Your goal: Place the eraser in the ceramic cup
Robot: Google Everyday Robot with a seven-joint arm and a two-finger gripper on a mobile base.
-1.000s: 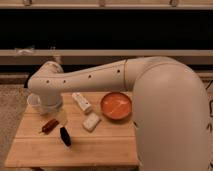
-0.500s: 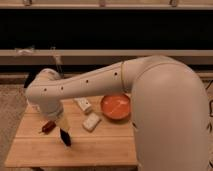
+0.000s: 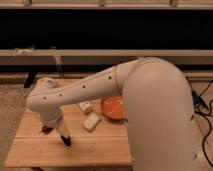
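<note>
Worktop: pale wood; it carries everything listed here.
Reddish-brown object: lies near the left edge, just beside my wrist; part of it is hidden behind me.
End effector: lowered over the front left of the worktop, tip well above the eraser; its grip state I cannot tell.
Eraser: small and black; below my tip, on the wood.
White blocks: one behind, one in front; both mid-worktop.
Orange bowl: just right of the blocks.

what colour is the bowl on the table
The bowl is orange, camera view; the gripper is above the eraser.
</note>
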